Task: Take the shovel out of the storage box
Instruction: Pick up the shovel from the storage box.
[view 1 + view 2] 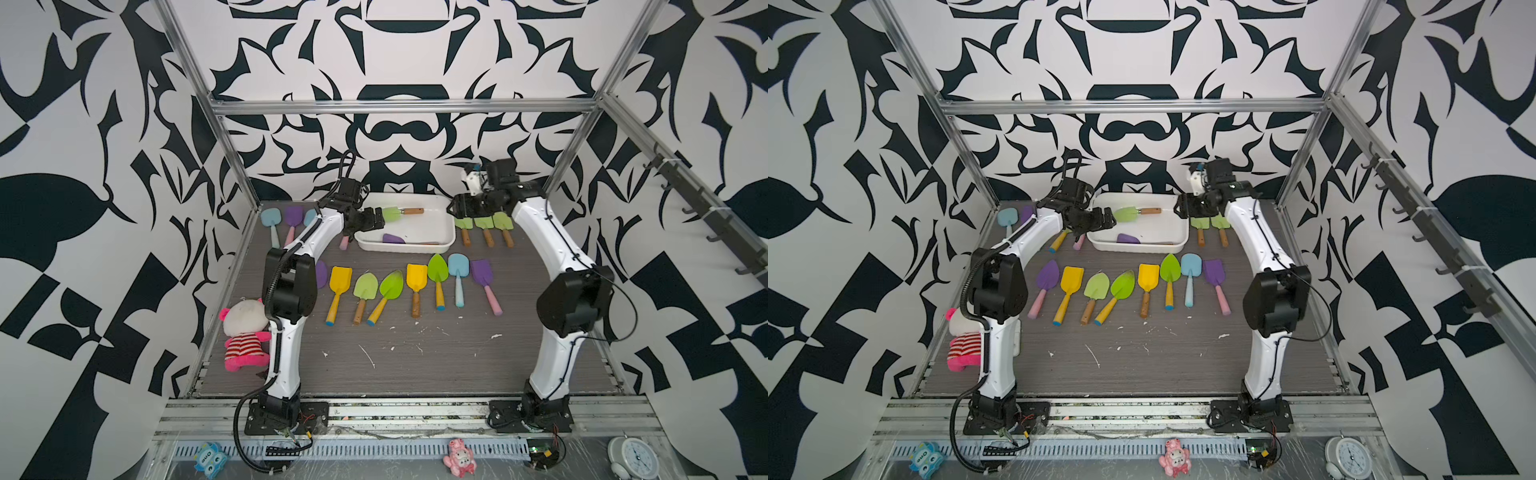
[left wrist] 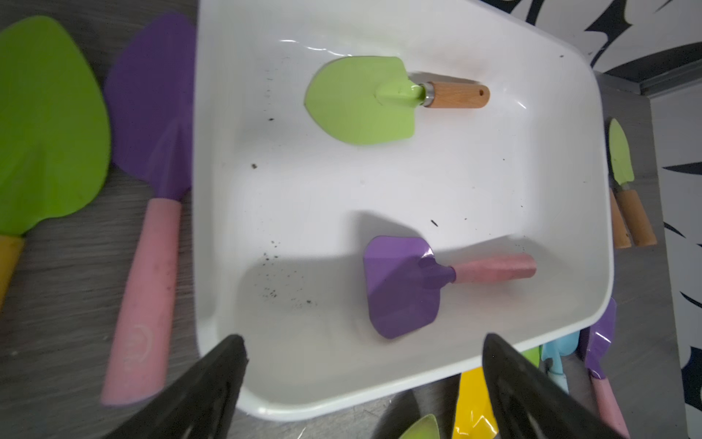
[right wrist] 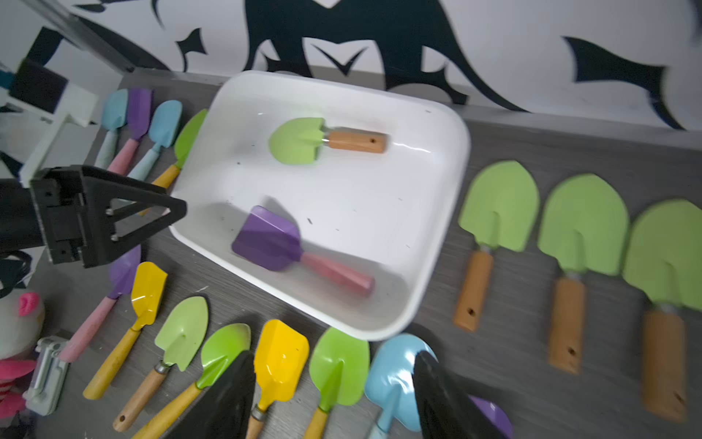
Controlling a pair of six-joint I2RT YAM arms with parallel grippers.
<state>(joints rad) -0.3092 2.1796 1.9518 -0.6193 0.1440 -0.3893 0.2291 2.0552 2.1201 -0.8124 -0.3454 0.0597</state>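
The white storage box (image 1: pixel 407 247) (image 1: pixel 1138 248) stands at the back middle of the table. Two shovels lie flat in it: a light green one with a wooden handle (image 1: pixel 394 213) (image 2: pixel 361 100) (image 3: pixel 300 140) towards the back, and a purple one with a pink handle (image 1: pixel 393 239) (image 2: pixel 402 285) (image 3: pixel 267 239) near the front wall. My left gripper (image 1: pixel 376 220) (image 2: pixel 363 337) hovers open over the box's left end, nothing between its fingers. My right gripper (image 1: pixel 453 208) (image 3: pixel 333 355) is open and empty, raised just beyond the box's right end.
Several coloured shovels lie in a row (image 1: pixel 390 286) in front of the box, more at the back left (image 1: pixel 282 218), and three green ones (image 1: pixel 484 226) right of the box under my right wrist. A plush toy (image 1: pixel 245 332) sits by the left arm's base.
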